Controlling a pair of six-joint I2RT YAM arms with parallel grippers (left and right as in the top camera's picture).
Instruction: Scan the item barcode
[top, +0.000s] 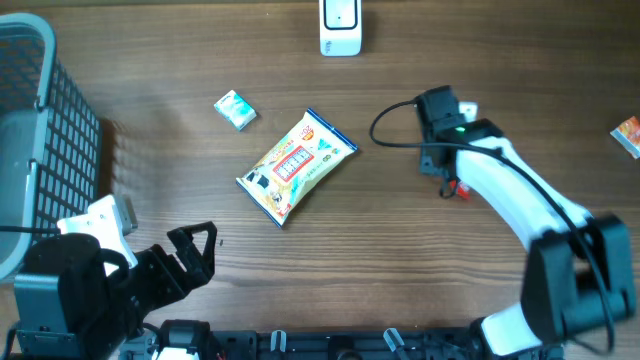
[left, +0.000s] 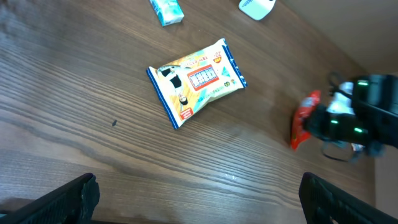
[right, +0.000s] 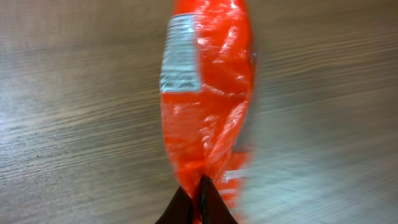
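Over a wood-grain table, the right gripper pinches a red packet that extends ahead of its jaws; the left gripper is spread wide.

Dark wood-grain table, grey mesh basket at left edge, soft even light

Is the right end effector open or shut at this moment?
Shut: the right end effector has its fingertips meeting, pinching the lower edge of the red packet.
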